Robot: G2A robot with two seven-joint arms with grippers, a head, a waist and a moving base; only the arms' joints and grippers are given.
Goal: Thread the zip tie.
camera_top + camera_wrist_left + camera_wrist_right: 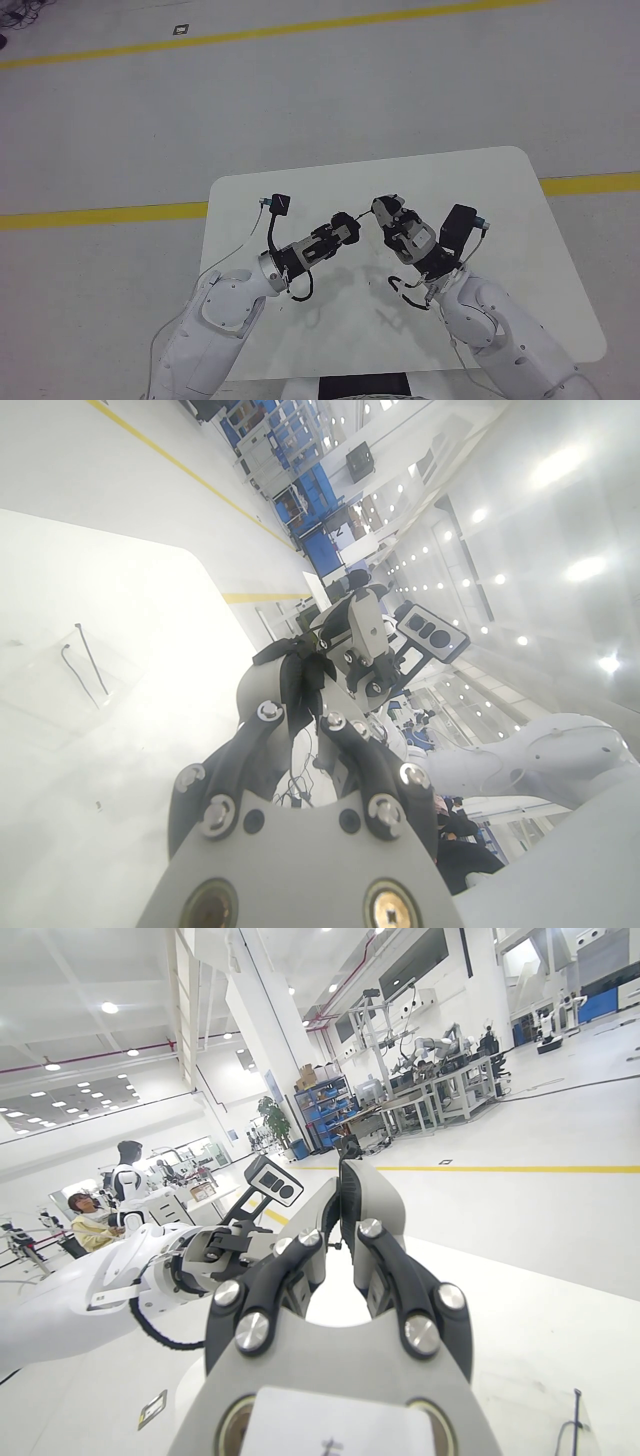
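Top view: the left gripper (347,227) and the right gripper (382,211) meet almost tip to tip above the middle of the tabletop (500,200); a thin black zip tie (363,216) bridges the short gap between them, 1 end at each gripper; this is the view that gives the alignment of the 2 ends.

Left wrist view: the left gripper is clenched on a black strip that I take to be its end of the zip tie; the right gripper sits just beyond, facing it; this view adds 2 spare ties (87,665) lying on a clear sheet (40,700) on the tabletop, well apart from the left gripper and off to its side.

Right wrist view: the right gripper is squeezed flat together, with a small dark piece, probably the other end of the zip tie, peeking out between the fingers just below the closed pads; the pad contact is plainest here; the spare ties (575,1408) lie low on the tabletop behind this gripper.

Handling, as a judgement: the zip tie should be very light, slick and springy, bending easily along its length; the tail is best held close behind its tip so it does not buckle; the head is best pinched by its flat sides, leaving the slot open.
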